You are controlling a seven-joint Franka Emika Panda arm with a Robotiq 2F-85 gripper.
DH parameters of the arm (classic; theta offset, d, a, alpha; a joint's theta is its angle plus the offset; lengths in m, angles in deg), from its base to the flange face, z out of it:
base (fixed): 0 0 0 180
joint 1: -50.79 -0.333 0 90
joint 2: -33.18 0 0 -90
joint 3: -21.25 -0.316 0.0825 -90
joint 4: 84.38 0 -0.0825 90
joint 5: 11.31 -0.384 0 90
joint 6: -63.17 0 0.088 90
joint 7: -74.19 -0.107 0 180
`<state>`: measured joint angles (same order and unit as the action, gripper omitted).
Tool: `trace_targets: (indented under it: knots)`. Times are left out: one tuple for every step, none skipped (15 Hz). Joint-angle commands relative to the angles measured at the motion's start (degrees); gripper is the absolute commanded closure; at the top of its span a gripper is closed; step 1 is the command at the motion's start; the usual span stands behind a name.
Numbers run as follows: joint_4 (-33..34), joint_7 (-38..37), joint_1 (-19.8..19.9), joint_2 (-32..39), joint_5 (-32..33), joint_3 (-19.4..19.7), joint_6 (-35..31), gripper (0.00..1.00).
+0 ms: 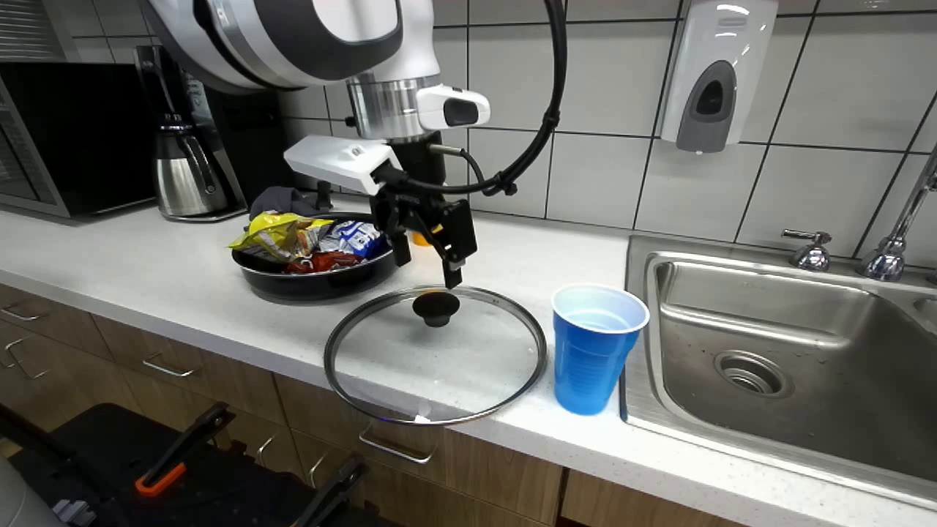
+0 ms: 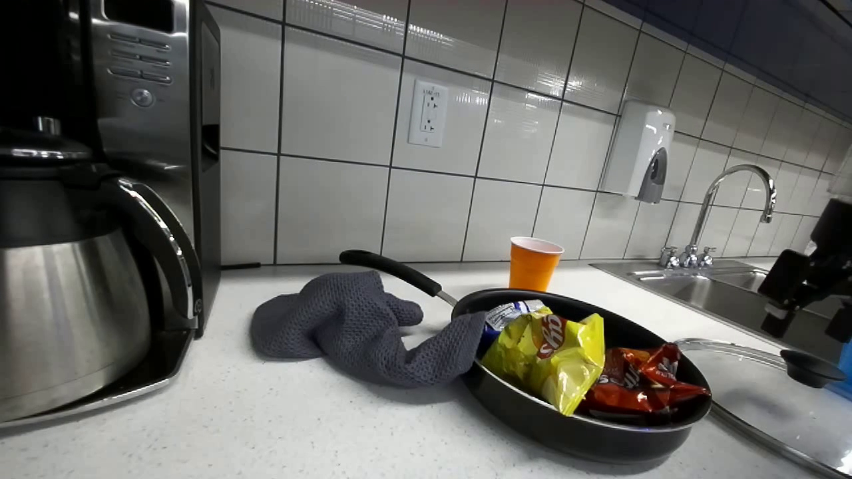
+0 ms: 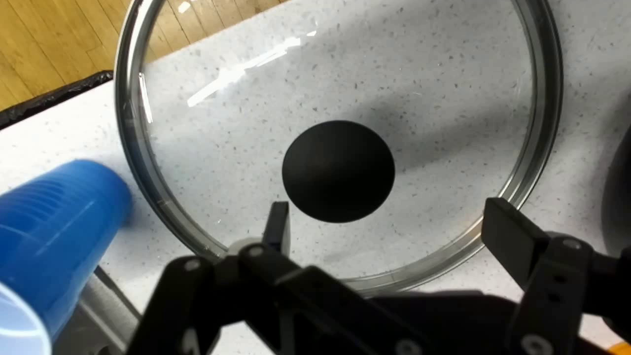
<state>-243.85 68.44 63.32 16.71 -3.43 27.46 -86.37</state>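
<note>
Your gripper [image 3: 387, 214] has its fingers [image 3: 512, 239] spread wide, hanging over the glass lid [image 1: 436, 355]. Wrist view: black knob [image 3: 338, 171] sits below, just past your fingertips, nearer the one at picture left. Lid lies knob up on the counter [image 1: 110, 241], rim overhanging the front edge. Blue cup [image 1: 594, 359] stands upright between lid and sink [image 1: 768, 307]. Other side of the lid, you've got the black pan [image 2: 566, 439] holding yellow bag [image 2: 549, 362], red bag [image 2: 636, 386], blue bag [image 2: 504, 316]. Gray cloth [image 2: 353, 326] reaches the pan rim; orange cup [image 2: 534, 264] upright behind.
</note>
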Motion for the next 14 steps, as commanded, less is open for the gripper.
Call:
trace_targets:
  knots:
    - [0.0, -2.1, 1.1, 2.5, 0.5, 0.2, -1.7, 0.0]
    - [0.0, -2.2, 1.1, 2.9, 0.4, 0.5, -1.7, 0.0]
    - [0.0, -2.4, 1.1, 3.3, 0.5, 0.6, -1.7, 0.0]
    - [0.1, -2.6, 1.2, 3.6, 0.7, 0.7, -1.5, 0.0]
    - [0.1, -2.9, 1.3, 3.9, 0.9, 0.7, -1.5, 0.0]
    - [0.1, -2.9, 1.3, 4.2, 1.0, 0.9, -1.6, 0.0]
    - [0.1, -3.0, 1.3, 4.5, 1.0, 1.0, -1.4, 0.0]
    - [0.1, -3.0, 1.3, 4.7, 0.9, 1.1, -1.4, 0.0]
    - [0.1, -3.1, 1.3, 4.8, 0.9, 1.2, -1.4, 0.0]
    - [0.1, -3.1, 1.3, 5.0, 0.9, 1.3, -1.4, 0.0]
    - [0.1, -3.3, 1.4, 5.2, 1.0, 1.4, -1.3, 0.0]
    - [0.1, -3.4, 1.4, 5.3, 1.1, 1.5, -1.3, 0.0]
    - [0.1, -3.4, 1.4, 5.4, 1.1, 1.6, -1.4, 0.0]
    - [0.1, -3.5, 1.5, 5.4, 1.2, 1.7, -1.5, 0.0]
